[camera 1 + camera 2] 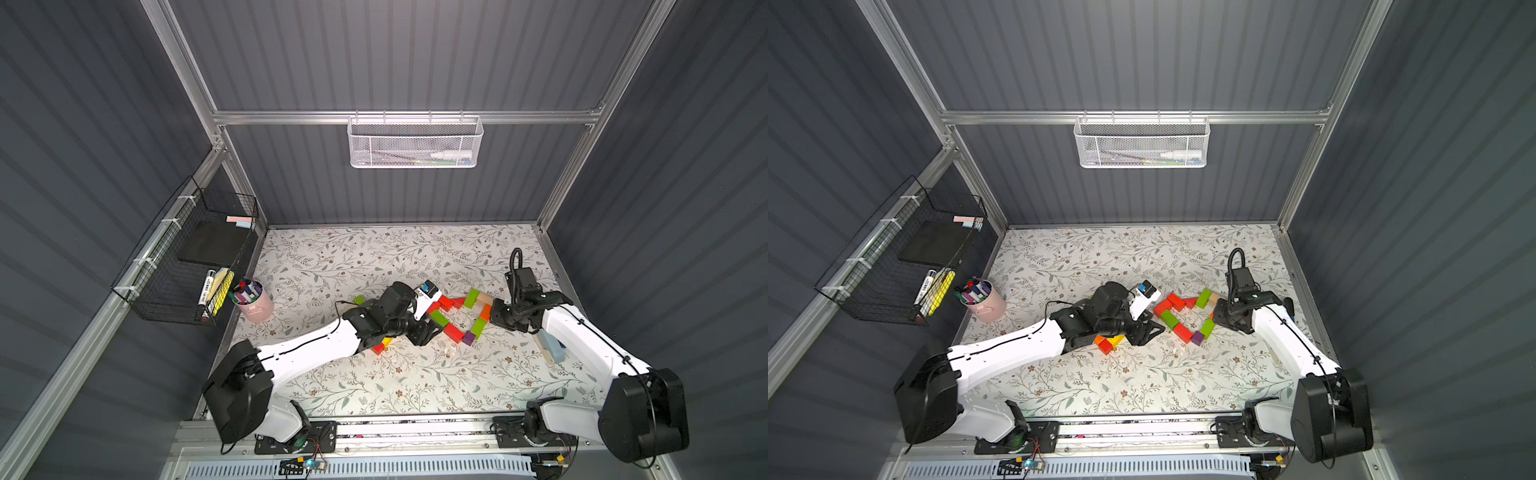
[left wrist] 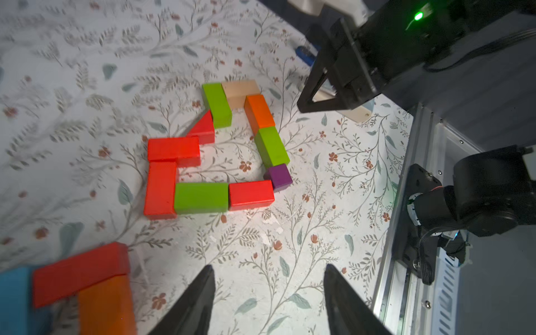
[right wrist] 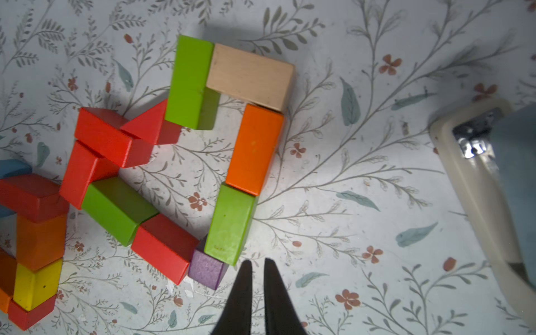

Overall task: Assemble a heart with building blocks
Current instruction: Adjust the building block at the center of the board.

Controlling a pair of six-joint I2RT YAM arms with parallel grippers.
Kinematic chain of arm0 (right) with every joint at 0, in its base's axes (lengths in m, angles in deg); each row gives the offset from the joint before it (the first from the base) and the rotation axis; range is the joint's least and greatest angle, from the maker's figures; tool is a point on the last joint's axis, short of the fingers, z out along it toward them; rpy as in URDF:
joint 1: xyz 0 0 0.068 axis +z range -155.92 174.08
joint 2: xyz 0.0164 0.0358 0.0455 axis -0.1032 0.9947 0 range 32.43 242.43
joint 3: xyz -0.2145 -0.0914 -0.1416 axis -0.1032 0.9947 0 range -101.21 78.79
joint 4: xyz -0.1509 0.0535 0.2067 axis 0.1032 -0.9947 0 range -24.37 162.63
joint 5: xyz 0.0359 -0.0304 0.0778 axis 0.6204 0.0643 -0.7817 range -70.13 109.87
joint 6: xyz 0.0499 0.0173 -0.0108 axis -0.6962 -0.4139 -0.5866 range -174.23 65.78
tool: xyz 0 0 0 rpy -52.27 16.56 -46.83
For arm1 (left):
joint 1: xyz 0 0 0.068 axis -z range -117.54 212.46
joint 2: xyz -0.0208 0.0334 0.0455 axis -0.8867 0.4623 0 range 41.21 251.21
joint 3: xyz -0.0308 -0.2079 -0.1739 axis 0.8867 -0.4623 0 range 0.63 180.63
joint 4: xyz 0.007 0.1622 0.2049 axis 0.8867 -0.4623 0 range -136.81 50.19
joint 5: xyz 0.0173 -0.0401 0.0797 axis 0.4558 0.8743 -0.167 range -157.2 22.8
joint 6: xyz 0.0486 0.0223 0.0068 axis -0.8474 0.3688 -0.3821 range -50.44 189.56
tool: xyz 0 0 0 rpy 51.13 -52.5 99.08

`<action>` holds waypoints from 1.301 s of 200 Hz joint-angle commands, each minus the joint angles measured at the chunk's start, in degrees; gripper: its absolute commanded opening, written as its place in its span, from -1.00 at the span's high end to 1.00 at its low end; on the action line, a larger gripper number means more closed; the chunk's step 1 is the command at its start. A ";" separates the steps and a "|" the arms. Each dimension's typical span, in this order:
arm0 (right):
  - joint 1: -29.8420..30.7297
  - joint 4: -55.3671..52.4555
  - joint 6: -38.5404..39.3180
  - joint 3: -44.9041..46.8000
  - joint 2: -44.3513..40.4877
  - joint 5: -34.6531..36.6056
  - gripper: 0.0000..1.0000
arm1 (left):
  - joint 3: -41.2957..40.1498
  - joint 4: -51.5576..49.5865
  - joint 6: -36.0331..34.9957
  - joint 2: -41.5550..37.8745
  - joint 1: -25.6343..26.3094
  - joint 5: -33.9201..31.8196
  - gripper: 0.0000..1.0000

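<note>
Building blocks: ten of them lie flat on the table, edge to edge in a hollow ring just ahead of the right gripper.
Heart tip: the purple cube, right beside the right gripper's tips, with a straight side running away from it on each flank.
Lobe on the right gripper's side: green, tan brick and orange, a squared top, all touching. That one looks finished.
Lobe on the left gripper's side: two red bricks, and the red wedge makes the dip. It is closed, but crooked.
Second outline: red, orange, blue and yellow pieces set end to end, close beside the left gripper and apart from the ring.
Left gripper: jaws spread, nothing between them, hovering between the second outline and the ring.
Right gripper: fingers pinched almost together, holding nothing.
Progress: by my read the outline is all but done. What's left is squaring up the red lobe.
</note>
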 commanded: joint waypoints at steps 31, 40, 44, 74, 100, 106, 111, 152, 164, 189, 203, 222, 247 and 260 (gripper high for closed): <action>-2.58 3.35 1.16 1.82 4.36 -3.19 0.74 | 2.49 2.32 4.40 10.03 0.47 -0.33 0.16; -2.85 4.13 1.24 1.91 5.21 -3.65 0.74 | 2.77 3.23 4.89 11.61 0.63 0.50 0.21; -2.99 4.34 1.28 1.85 5.59 -3.74 0.74 | 2.92 3.63 5.12 12.30 0.84 0.63 0.22; -3.26 6.24 1.46 1.83 7.95 -5.20 0.75 | 4.60 4.20 6.48 16.87 2.39 -0.88 0.25; -3.30 8.34 1.98 1.91 10.11 -8.56 0.75 | 5.96 5.55 7.85 19.94 3.15 -0.44 0.31; -3.26 8.83 2.07 2.08 10.55 -9.24 0.75 | 6.20 5.82 8.22 20.59 3.26 -0.34 0.32; -3.29 9.13 1.99 2.17 10.86 -9.52 0.75 | 6.33 6.02 8.39 21.08 3.35 -0.36 0.33; -3.29 10.35 2.11 2.87 12.06 -10.57 0.76 | 7.16 8.04 9.36 23.47 3.38 -0.27 0.38; -3.31 10.65 1.97 3.12 12.27 -10.85 0.76 | 7.74 8.40 9.62 24.39 3.41 -0.05 0.38; -3.30 10.94 1.83 3.40 12.47 -11.18 0.77 | 8.71 9.29 9.80 25.81 3.51 0.22 0.38; -3.29 10.99 1.82 3.56 12.30 -11.21 0.77 | 9.23 9.67 9.98 26.29 3.49 0.38 0.38; -3.22 10.84 1.65 3.67 11.87 -11.15 0.78 | 9.83 10.18 10.24 26.91 3.56 0.71 0.38; -3.31 10.60 1.53 4.00 11.32 -11.40 0.78 | 10.19 10.52 10.68 27.39 3.70 0.91 0.39; -3.31 10.64 1.36 4.24 10.98 -11.73 0.78 | 10.17 10.55 10.86 27.42 3.64 0.92 0.39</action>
